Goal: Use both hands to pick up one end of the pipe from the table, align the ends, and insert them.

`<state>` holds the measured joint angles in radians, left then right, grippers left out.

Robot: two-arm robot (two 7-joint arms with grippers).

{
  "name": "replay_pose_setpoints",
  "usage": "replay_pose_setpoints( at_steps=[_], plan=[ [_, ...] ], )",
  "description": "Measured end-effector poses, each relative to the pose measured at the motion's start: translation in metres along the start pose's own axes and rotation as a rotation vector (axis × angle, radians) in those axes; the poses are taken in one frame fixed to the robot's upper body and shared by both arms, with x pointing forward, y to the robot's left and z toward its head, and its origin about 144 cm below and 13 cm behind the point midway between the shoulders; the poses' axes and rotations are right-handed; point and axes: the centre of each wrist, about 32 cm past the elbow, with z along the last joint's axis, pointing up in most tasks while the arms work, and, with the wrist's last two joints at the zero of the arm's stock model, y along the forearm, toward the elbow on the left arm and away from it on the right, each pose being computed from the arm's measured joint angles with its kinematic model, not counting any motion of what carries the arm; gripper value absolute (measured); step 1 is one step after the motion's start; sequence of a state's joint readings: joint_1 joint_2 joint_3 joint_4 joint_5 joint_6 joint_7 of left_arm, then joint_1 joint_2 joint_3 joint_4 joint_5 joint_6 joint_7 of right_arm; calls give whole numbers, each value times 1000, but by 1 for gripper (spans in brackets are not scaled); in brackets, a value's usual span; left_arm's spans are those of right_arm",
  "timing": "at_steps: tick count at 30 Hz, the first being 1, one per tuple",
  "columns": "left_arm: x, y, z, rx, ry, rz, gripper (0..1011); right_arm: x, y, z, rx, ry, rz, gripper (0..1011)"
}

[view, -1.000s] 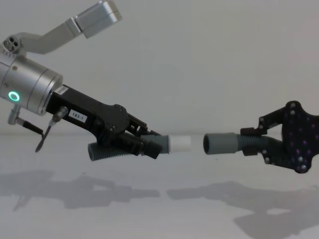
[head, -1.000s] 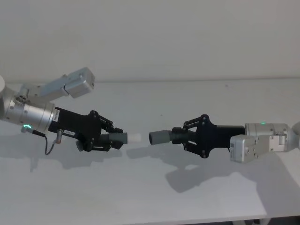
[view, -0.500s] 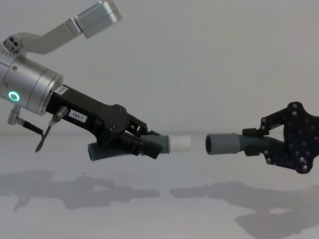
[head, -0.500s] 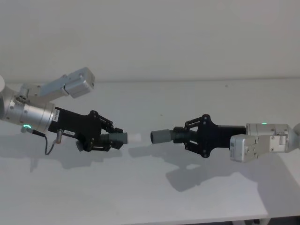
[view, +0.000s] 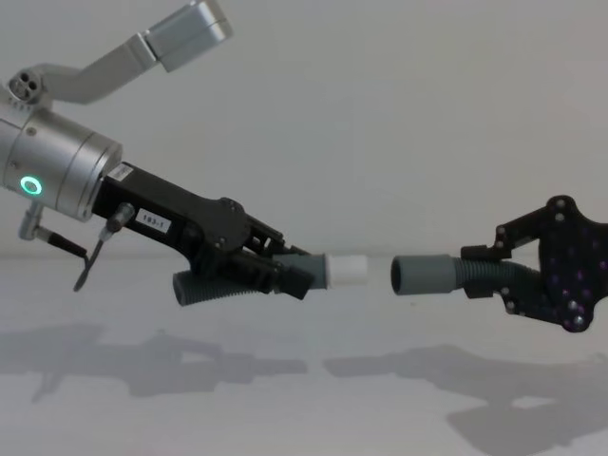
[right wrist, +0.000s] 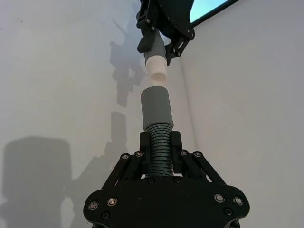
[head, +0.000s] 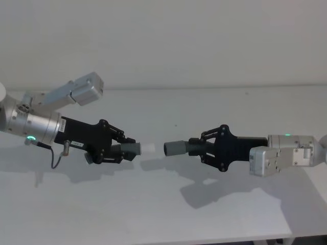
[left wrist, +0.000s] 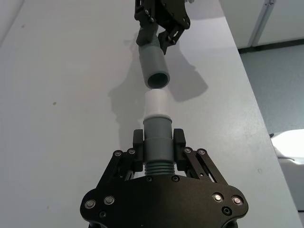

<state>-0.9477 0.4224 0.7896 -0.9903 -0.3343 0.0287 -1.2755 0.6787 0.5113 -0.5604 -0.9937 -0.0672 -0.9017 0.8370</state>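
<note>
My left gripper (head: 125,150) sits at 9 o'clock above the white worktop (head: 153,214), its fingers pinching the grey pipe piece with the white tip (head: 147,149). My right gripper (head: 196,148) is at 3 o'clock, its fingers pinching the ribbed part of the other pipe piece, with the wide grey cuff (head: 175,148) sticking out. Both pieces are up in the air. Tip and cuff face each other, near but not touching.

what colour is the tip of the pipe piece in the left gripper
White, on a dark-grey piece; the white tip shows best in the left wrist view.
</note>
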Motion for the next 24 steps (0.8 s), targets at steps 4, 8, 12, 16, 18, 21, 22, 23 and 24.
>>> replay_pose_setpoints(
  at_steps=[4,8,12,16,18,21,22,23,24],
  plan=[
    [0,-3,-1,-12,9,6,332,0,0,0,-1,0,0,225],
    [1,-5,-2,-20,16,9,332,0,0,0,-2,1,-2,225],
    [1,-7,-3,-27,23,9,332,-1,0,0,-3,1,-2,225],
    [2,-9,-4,-33,26,6,332,-1,0,0,-3,1,-2,225],
    [2,-10,-4,-36,29,4,332,-1,0,0,-3,1,-2,225],
    [2,-11,-4,-40,31,0,332,-1,0,0,-3,2,-3,225],
    [3,-11,-4,-42,33,-2,332,-1,0,0,-3,2,-3,225],
    [3,-11,-4,-42,34,-3,332,-1,0,0,-4,2,-3,225],
    [3,-11,-5,-44,35,-6,332,-1,0,0,-4,2,-3,225]
  ],
)
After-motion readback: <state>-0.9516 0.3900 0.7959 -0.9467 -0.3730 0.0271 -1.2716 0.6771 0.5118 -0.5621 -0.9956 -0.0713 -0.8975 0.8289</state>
